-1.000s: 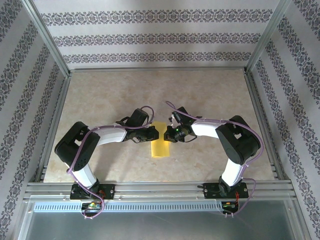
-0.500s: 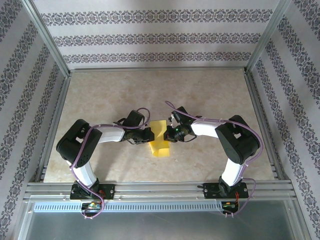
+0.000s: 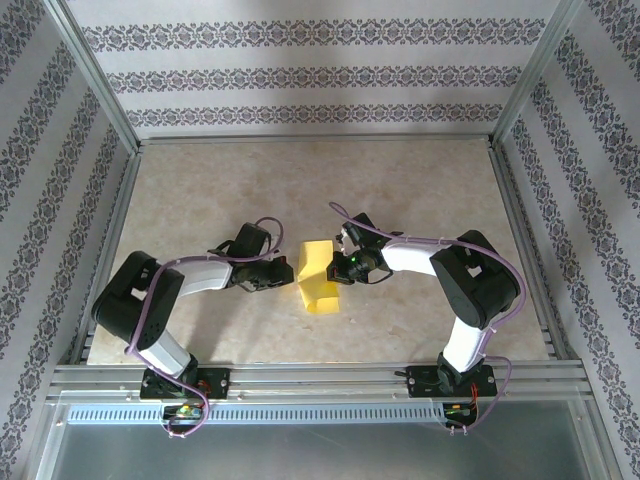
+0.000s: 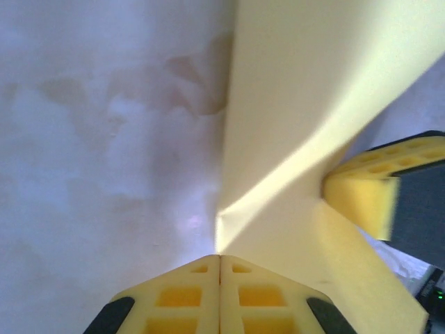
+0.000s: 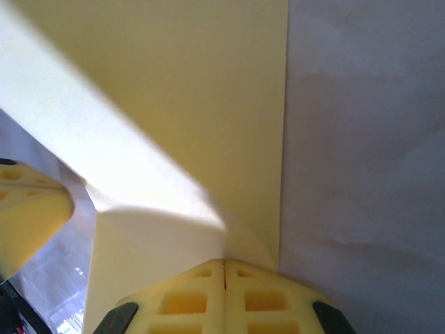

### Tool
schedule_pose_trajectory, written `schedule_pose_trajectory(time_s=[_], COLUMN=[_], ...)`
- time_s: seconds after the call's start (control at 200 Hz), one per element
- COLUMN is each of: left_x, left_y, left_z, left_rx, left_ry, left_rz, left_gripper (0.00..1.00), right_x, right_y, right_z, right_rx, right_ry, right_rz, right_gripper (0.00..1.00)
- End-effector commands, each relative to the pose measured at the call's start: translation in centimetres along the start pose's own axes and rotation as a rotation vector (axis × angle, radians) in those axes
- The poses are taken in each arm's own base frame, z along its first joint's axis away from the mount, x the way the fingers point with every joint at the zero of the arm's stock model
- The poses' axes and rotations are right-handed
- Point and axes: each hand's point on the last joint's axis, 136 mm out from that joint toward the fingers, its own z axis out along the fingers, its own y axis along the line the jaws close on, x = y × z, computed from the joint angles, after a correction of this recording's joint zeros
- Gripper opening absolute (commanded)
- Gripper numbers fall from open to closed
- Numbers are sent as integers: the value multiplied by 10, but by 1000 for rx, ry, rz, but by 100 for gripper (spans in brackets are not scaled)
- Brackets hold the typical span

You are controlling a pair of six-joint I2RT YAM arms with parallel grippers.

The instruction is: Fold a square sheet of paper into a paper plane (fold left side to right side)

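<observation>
The square sheet of paper [image 3: 318,280] is bright yellow and sits mid-table between the two arms, bent up into a tented shape with a raised flap at its near end. My left gripper [image 3: 290,276] is at the sheet's left edge. Seen from the left wrist, its jaws [image 4: 220,256] are shut with a corner of the paper [image 4: 299,104] running into their tips. My right gripper [image 3: 338,268] is at the right edge. From the right wrist, its jaws [image 5: 224,261] are shut where the paper [image 5: 174,104] curls into them. Each wrist view catches the other gripper's yellow finger [image 4: 361,202] [image 5: 31,209].
The beige marbled table [image 3: 420,190] stretches beyond and to both sides of the paper. Aluminium frame rails [image 3: 320,375] run along the near edge and the sides. Patterned walls [image 3: 300,75] close off the back and sides.
My left gripper has drawn back to the left and closed at the paper's edge. The flat folded sheet has risen into a bent, tented shape. The right arm has stayed put.
</observation>
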Motion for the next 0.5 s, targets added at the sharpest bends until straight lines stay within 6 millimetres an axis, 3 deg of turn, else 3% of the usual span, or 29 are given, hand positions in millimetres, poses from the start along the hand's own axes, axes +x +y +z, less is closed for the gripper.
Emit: schedule_pose_trajectory(time_s=[0.0,0.135,0.27,0.495], left_x=[-7,-5,-2,6], left_y=[-22,-42,-50,-41], left_z=[-5,7,22,38], left_rx=[58,96,112,78], left_ry=[-19,21,59,115], left_rz=[67,101,108,108], left_gripper=[7,7,7,7], right_x=[24,25,26,26], right_y=[-53,-53,-53,-52], right_z=[13,13,14,14], right_rx=[204,208,207,206], right_ry=[59,59,63,63], right_rz=[58,60,61,57], right_gripper=[0,0,0,0])
